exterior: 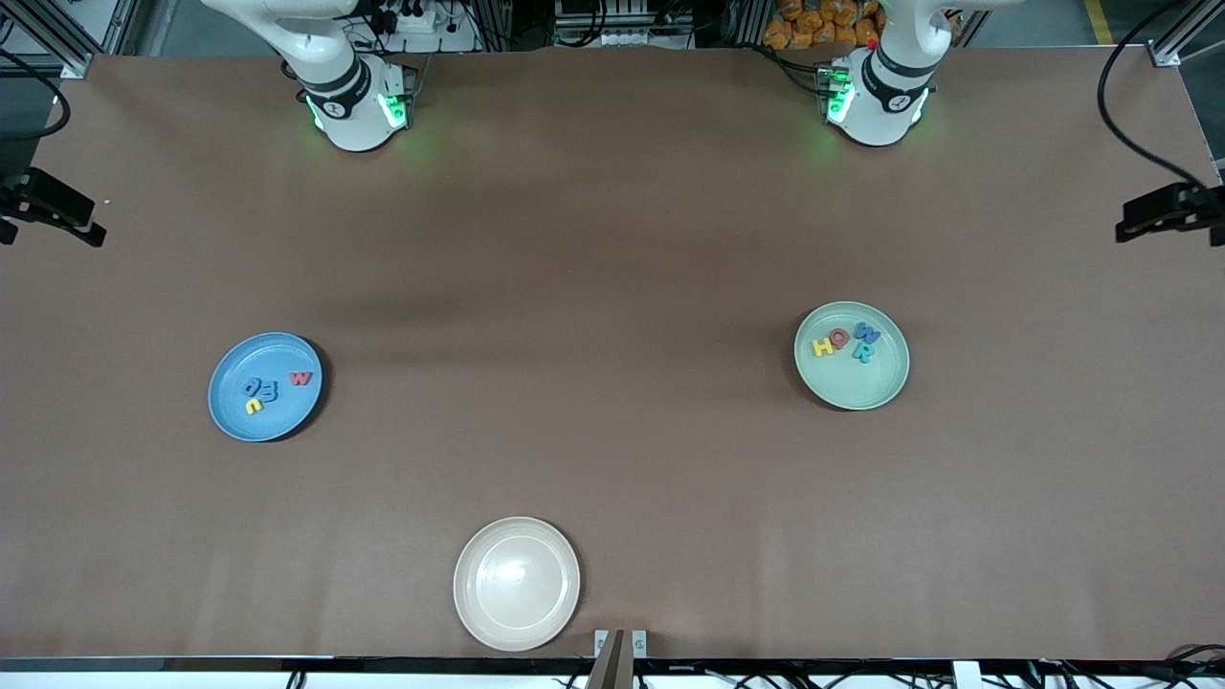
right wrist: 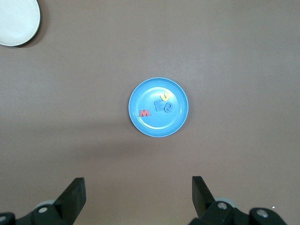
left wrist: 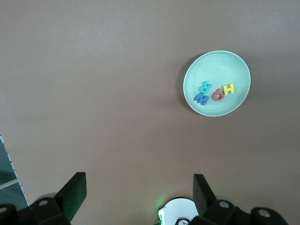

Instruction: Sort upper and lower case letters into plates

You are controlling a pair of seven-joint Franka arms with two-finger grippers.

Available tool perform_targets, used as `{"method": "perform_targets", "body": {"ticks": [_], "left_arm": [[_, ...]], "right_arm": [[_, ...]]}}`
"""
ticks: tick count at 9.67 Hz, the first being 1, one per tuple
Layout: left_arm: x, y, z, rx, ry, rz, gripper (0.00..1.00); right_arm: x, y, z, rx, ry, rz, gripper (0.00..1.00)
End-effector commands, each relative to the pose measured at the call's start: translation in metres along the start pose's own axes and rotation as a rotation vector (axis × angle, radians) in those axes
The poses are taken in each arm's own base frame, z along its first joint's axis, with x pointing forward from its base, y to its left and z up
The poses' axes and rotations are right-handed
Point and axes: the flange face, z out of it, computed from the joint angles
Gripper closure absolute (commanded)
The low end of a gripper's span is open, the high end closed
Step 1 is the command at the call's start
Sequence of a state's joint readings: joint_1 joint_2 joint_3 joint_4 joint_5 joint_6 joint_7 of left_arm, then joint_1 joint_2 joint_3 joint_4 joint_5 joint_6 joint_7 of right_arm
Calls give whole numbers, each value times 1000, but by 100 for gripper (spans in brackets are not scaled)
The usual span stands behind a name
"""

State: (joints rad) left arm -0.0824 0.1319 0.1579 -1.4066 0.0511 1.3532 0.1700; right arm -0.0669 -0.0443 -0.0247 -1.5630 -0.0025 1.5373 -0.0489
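The bright blue plate (exterior: 285, 417) (right wrist: 159, 126) lies toward the right arm's end of the table. It holds several letters, among them a red one (exterior: 300, 378) (right wrist: 144, 113), a yellow one (exterior: 253, 406) (right wrist: 165, 96) and blue ones (exterior: 260, 388). The mint green plate (exterior: 852, 388) (left wrist: 220, 65) lies toward the left arm's end. In it are a yellow H (exterior: 822, 346) (left wrist: 228, 89), a red O (exterior: 839, 338), a blue W (exterior: 867, 334) and a teal R (exterior: 862, 352). My left gripper (left wrist: 138, 183) and right gripper (right wrist: 136, 185) hang open and empty, high over bare table near their bases.
A cream-white plate (exterior: 517, 584) (right wrist: 16, 21) with nothing in it sits at the table edge nearest the front camera. Brown paper covers the table. My black grippers hang at both ends. Both arm bases (exterior: 354, 100) are at the top of the front view.
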Motion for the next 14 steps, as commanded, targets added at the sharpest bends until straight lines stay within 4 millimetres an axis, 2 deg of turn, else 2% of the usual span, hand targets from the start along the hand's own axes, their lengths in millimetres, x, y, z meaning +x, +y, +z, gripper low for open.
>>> {"method": "perform_targets", "body": {"ticks": [1,2,5,8,10,14], "left_arm": [[-6,6,24,-39,16,34,0],[-6,8,27,-41,18,38,0],[-10,12,19,-35,35,34,0],[-32,25,9,-23,73,55,0],[-37,38,-1,6,89,43,0],[-51,42,-24,-1,140,-104,0]], "right_arm": [[-1,-1,1,20,2,7,0],[-1,-1,1,21,1,7,0],[-2,0,0,21,1,10,0],[-2,0,-1,19,4,10,0],[-2,0,-1,20,4,9,0],[-2,-1,-2,20,7,7,0]]}}
